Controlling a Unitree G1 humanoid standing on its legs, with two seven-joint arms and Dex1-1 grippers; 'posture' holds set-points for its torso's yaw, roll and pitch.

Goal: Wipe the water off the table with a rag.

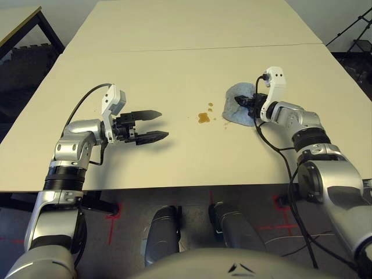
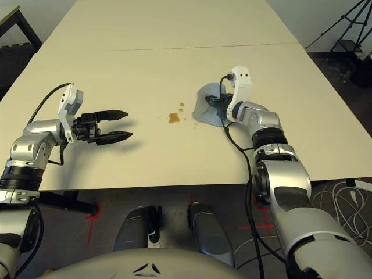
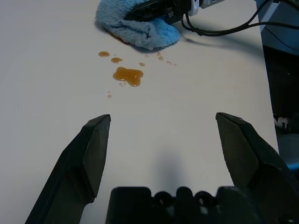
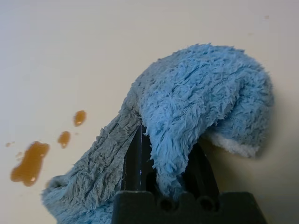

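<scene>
Resting on the pale beige bench [image 1: 174, 70], the rumpled light blue terry rag [image 1: 239, 110] is lying just right of the amber-brown water drops [image 1: 203, 118]. Right gripper [image 4: 163, 154] is pinching the rag's fold; left gripper [image 1: 156, 125] is hovering, fingers wide apart.

The black fingers [image 4: 135, 158] of the right gripper [image 1: 243, 102] are being only partly covered by the rumpled light blue terry rag [image 4: 196, 107] pinched between them. The part of the pale beige tabletop [image 1: 174, 70] beneath that rag is being concealed. The smallest amber-brown specks [image 3: 161, 57] beside the rag are being rendered too small for counting. The tabletop's far end is being cut off by the picture's edge.
</scene>
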